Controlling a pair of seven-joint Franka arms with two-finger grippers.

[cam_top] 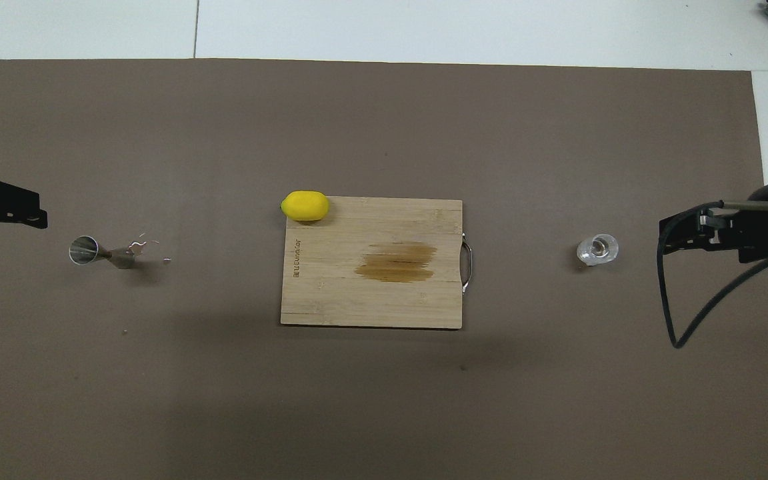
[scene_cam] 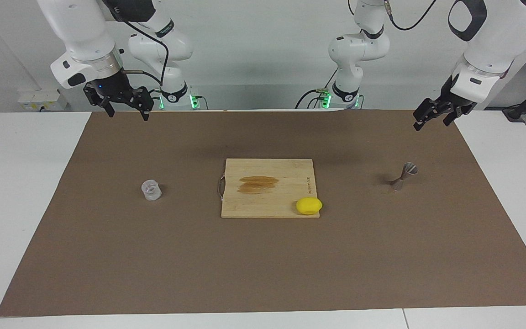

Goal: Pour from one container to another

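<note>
at the upper left of the facing view, the right arm bends down from its base, and the right gripper [scene_cam: 126, 106] hangs in the air over the mat's [scene_cam: 263, 256] edge, fingers spread apart, holding nothing. at the upper right, the left arm slants down the same way; the left gripper [scene_cam: 434, 115] hangs over the mat's corner, released and empty. the clear plastic cup [scene_cam: 151, 190] stands on the mat at centre left of that view, the metal jigger [scene_cam: 403, 176] upright at centre right, and the cutting board [scene_cam: 267, 194] with a lemon [scene_cam: 309, 205] lies between them.
</note>
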